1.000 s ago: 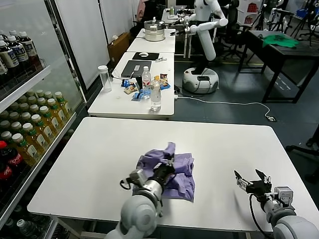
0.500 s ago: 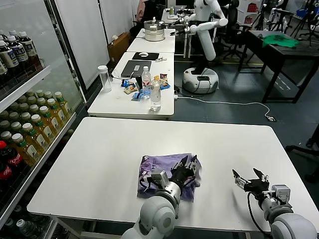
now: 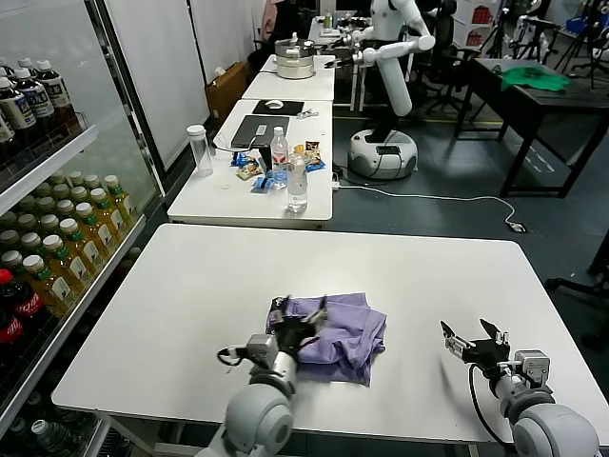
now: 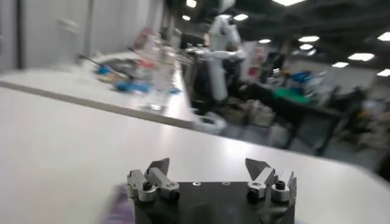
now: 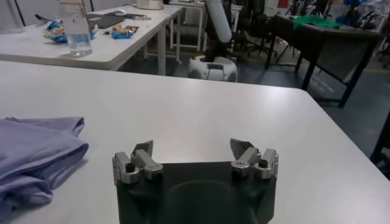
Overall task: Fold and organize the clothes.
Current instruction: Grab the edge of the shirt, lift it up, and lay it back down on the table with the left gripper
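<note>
The lavender T-shirt (image 3: pixel 341 332) lies folded into a compact bundle on the white table (image 3: pixel 190 286), near the front middle. My left gripper (image 3: pixel 297 325) is open and empty, low at the bundle's left edge. In the left wrist view the left gripper (image 4: pixel 207 167) points over bare table, with a sliver of purple fabric (image 4: pixel 119 204) beside its base. My right gripper (image 3: pixel 473 342) is open and empty, resting near the table's front right, well apart from the shirt. In the right wrist view the right gripper (image 5: pixel 192 148) is open, and the shirt (image 5: pixel 36 152) lies off to one side.
A second white table (image 3: pixel 257 195) behind holds bottles (image 3: pixel 297 186), snacks and a laptop. Shelves of drink bottles (image 3: pixel 57 248) stand at the left. A green cloth (image 3: pixel 535 78) lies on a dark table at the far right. Another robot (image 3: pixel 385 57) stands at the back.
My left gripper carried a raised part of the shirt across to the right, let it go, and came back to the left edge. The shirt now lies flatter and folded. The right gripper barely moved.
</note>
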### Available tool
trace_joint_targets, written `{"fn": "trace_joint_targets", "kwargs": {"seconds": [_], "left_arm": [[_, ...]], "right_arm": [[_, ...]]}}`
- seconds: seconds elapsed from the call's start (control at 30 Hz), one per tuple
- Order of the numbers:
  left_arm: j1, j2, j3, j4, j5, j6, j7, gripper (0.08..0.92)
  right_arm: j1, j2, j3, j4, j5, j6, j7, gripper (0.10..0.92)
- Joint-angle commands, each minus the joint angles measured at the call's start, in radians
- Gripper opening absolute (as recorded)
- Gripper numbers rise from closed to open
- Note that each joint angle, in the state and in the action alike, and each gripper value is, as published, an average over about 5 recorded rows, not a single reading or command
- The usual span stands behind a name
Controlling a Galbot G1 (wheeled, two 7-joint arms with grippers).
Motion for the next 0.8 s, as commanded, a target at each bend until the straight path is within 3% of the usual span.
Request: {"fn": "trace_joint_targets", "kwargs": {"seconds": [0.03,0.5,0.8], "left_arm": [[0.07,0.115,-0.08,0.066,0.253,0.035,-0.015,0.821],[0.077,0.077,-0.026,0.068,0.159,0.13,-0.002,0.823],[0.06,0.059,-0.059,0.058,-0.215,0.135,-0.003,0.794]], "right_arm": [[0.005,0.003,-0.002,-0.002,-0.004,0.001,0.0,0.823],[-0.001,0.022,0.004,0.014,-0.016,0.0,0.002,0.823],[-0.001,0.018,0.004,0.015,-0.016,0.001,0.002,0.823]]}}
